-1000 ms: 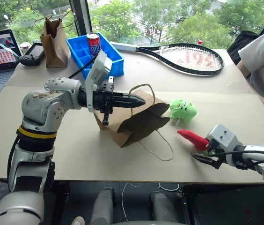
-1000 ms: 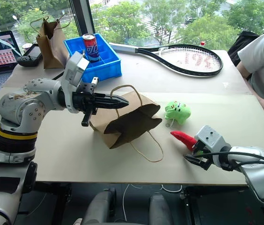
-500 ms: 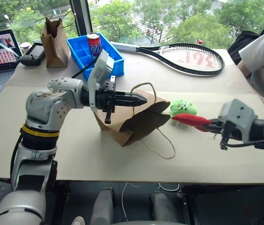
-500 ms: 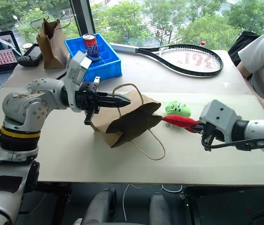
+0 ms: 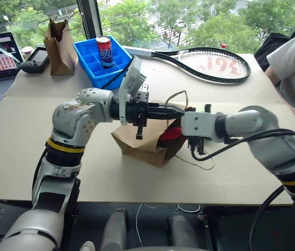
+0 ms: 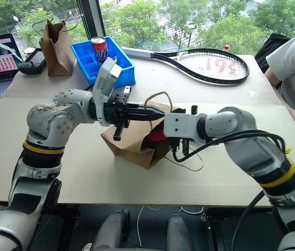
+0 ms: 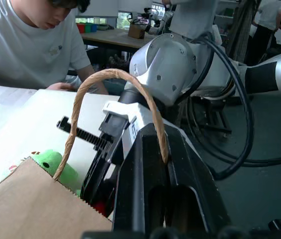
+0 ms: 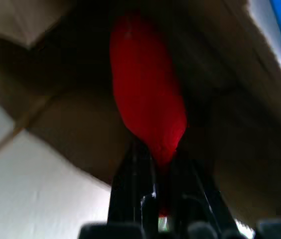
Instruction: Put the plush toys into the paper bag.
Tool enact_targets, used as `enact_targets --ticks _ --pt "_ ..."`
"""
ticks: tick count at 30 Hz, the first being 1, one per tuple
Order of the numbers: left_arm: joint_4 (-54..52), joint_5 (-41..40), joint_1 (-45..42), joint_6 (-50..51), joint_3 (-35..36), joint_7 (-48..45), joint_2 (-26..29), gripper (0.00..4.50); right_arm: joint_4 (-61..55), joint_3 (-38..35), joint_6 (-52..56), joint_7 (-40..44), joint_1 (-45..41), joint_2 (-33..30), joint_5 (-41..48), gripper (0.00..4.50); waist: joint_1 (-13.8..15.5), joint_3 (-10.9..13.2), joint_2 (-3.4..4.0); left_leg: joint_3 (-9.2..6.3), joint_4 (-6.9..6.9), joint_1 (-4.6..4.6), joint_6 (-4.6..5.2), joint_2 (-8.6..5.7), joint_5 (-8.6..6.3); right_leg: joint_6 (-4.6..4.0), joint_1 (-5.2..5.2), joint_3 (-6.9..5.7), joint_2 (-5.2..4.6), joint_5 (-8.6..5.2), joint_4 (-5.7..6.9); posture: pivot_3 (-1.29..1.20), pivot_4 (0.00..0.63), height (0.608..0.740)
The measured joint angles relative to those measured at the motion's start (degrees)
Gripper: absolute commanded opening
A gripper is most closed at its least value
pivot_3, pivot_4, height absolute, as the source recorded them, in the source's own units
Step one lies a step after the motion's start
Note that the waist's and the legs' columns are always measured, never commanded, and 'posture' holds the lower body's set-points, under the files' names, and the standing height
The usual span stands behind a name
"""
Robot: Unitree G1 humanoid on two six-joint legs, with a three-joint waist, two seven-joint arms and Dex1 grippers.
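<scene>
Your right gripper (image 8: 155, 159) pinches the chili (image 5: 171, 134) at the bag (image 5: 142, 146) mouth, bench centre. Your left gripper (image 7: 163, 149) is pressed together on the handle (image 7: 105, 79), holding the mouth up. You're mid-insertion: push deeper toward 9 o'clock, then release. The green toy (image 7: 51, 162) waits at the bag's 3 o'clock. The mouth is narrow; the bench front has open room.

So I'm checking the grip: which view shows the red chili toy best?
The right wrist view: the red chili toy sits large between the right gripper fingers, heading into the paper bag. Both eye views show a small red patch at the bag's mouth. The left wrist view gives a sliver of red.
</scene>
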Motion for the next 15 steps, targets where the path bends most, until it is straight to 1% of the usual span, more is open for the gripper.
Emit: enact_targets --ticks 1,3,5,6,8,10,11,15 --pt "-0.01 -0.11 0.02 0.23 0.0 0.86 -0.56 0.0 1.23 1.27 -0.85 -0.85 -0.44 2.46 -1.58 0.03 0.09 0.0 0.0 0.0 0.0 -0.03 0.0 -0.01 0.0 -0.13 -0.01 -0.01 0.0 0.08 0.02 0.0 0.15 0.731" --pt "-0.06 -0.22 0.05 0.46 0.39 2.29 -0.77 0.0 2.31 2.9 -2.58 -1.98 -0.31 5.2 -3.54 0.03 0.23 0.0 0.0 -0.03 0.0 -0.05 0.0 -0.02 0.0 -0.13 -0.01 -0.05 0.0 0.08 0.02 0.0 0.15 0.731" --pt "-0.31 -0.35 0.09 0.89 0.4 3.79 -1.38 0.0 2.16 3.13 -4.09 -3.64 1.61 9.03 -4.66 0.03 0.4 0.0 0.0 -0.04 0.0 -0.08 0.0 -0.03 0.0 -0.12 0.0 -0.05 0.0 0.08 0.01 0.0 0.15 0.731" --pt "-0.33 -0.36 0.12 1.09 0.4 4.21 -1.39 0.0 2.12 3.17 -4.29 -4.15 2.31 9.99 -4.71 0.03 0.41 0.0 0.0 -0.04 0.01 -0.08 0.0 -0.03 0.0 -0.12 0.01 -0.05 0.0 0.08 0.02 0.0 0.15 0.731" --pt "-0.33 -0.36 0.41 1.39 0.57 5.76 -1.4 0.0 1.68 2.15 -3.95 -6.85 6.1 13.31 -4.4 0.03 0.41 0.0 0.0 -0.06 0.02 -0.06 -0.01 -0.03 0.01 -0.13 0.02 -0.06 0.0 0.09 0.05 0.0 0.15 0.731" --pt "-0.52 -0.39 0.92 1.48 0.79 6.78 -1.28 0.0 1.02 -0.7 -2.19 -9.93 10.11 17.51 -2.91 0.85 0.29 0.0 0.0 -0.08 0.02 -0.05 -0.03 -0.03 0.03 -0.14 0.01 -0.06 0.0 0.09 0.13 0.0 0.15 0.731" --pt "-0.86 -0.52 1.27 1.56 0.85 7.16 -1.12 0.0 0.5 -2.33 -1.08 -11.33 11.64 19.32 -2.09 1.07 0.25 0.0 0.0 -0.08 0.03 -0.05 -0.05 -0.03 0.04 -0.14 0.0 -0.06 0.01 0.09 0.16 0.0 0.15 0.731" --pt "-1.99 -0.71 2.55 1.84 1.02 8.15 -0.49 0.0 -1.86 -6.92 2.81 -13.65 13.55 20.97 -0.13 2.47 0.13 0.0 0.0 -0.1 0.02 0.03 -0.09 -0.03 0.06 -0.17 0.04 -0.07 0.0 0.11 0.18 0.0 0.15 0.731"
